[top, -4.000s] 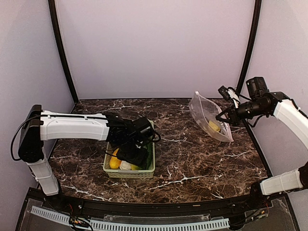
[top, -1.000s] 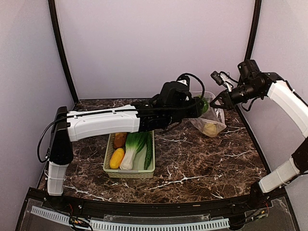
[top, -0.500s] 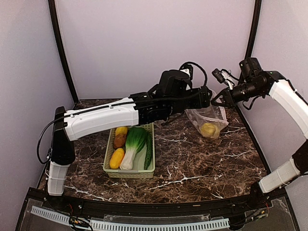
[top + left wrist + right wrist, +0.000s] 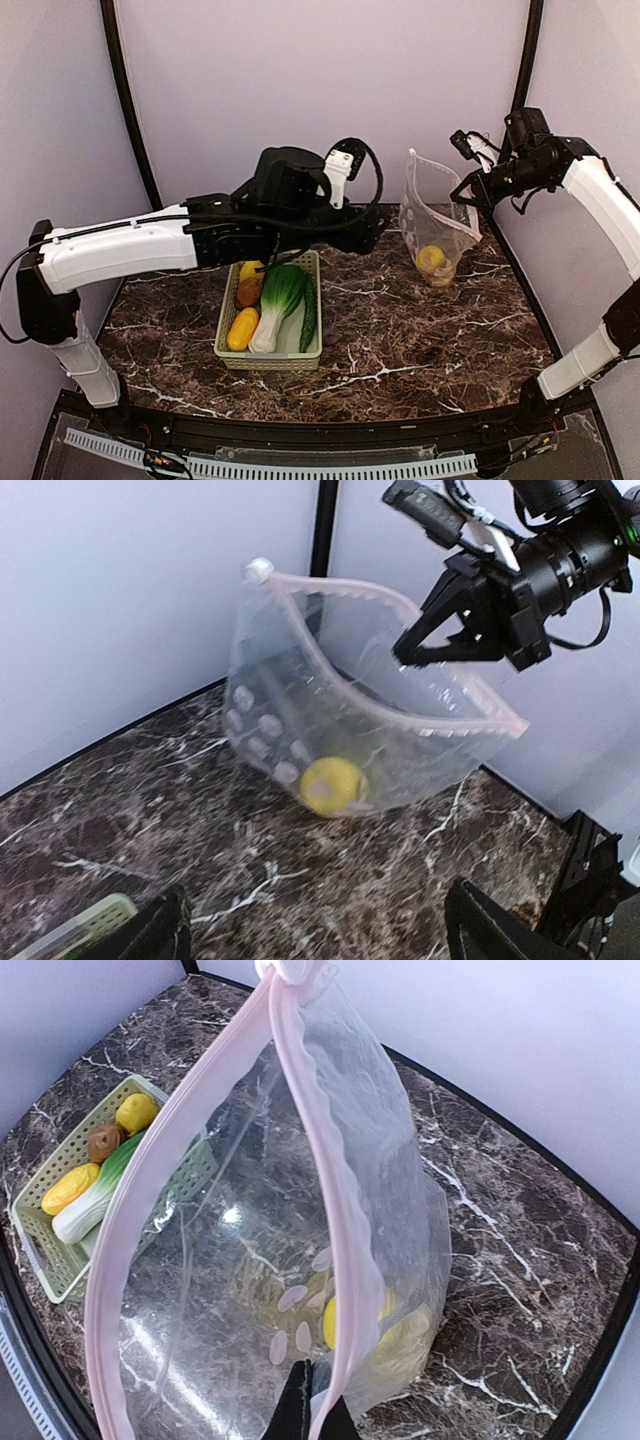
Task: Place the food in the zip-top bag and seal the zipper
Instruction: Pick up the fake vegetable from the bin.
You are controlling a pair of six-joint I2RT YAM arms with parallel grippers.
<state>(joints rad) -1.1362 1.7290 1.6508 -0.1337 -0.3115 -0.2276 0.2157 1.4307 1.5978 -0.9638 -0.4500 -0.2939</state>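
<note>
The right gripper (image 4: 408,656) pinches the rim of the open bag (image 4: 330,720) hanging below it with two yellow pieces of food inside, and the left gripper (image 4: 315,935) is spread and empty before it, so the food (image 4: 278,295) in the basket (image 4: 270,363) and the zipper (image 4: 345,588) likely remain to do.

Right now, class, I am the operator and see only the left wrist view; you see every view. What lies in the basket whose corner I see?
Observer: The top view shows the basket holding a bok choy, a cucumber, a potato, a lemon and an orange-yellow piece.
Operator: Where do my left fingers hang?
Observer: The left fingers hang above the table, between the basket's far right corner and the zip-top bag that the right fingers hold up.
</note>
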